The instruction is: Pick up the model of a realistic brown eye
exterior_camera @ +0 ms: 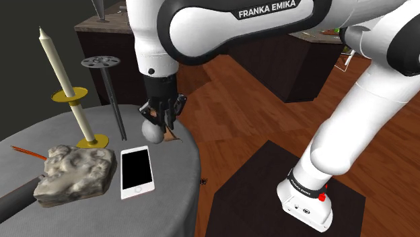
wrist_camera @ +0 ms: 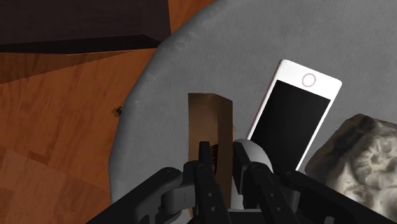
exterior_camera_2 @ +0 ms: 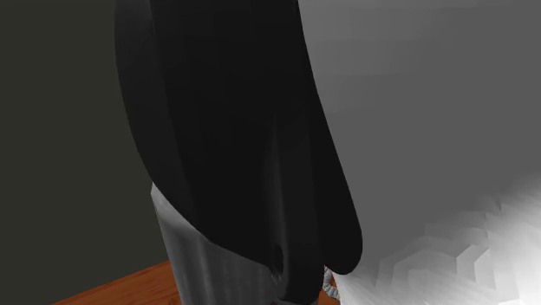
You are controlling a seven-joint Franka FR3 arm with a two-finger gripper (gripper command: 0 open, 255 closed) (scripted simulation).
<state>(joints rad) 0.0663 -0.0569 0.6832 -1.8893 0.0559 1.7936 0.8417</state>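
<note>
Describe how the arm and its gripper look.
The arm is built of glossy white rounded links with dark joints, one bearing white FRANKA EMIKA lettering. A small red mark sits near its base. The gripper is all black, with two slim fingers.

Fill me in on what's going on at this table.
The white Franka arm holds its black gripper low near the edge of the round grey table, right at a pale grey ball, the eye model. Whether the ball is actually gripped cannot be told. A white phone and a rock lie close by on the table.
</note>
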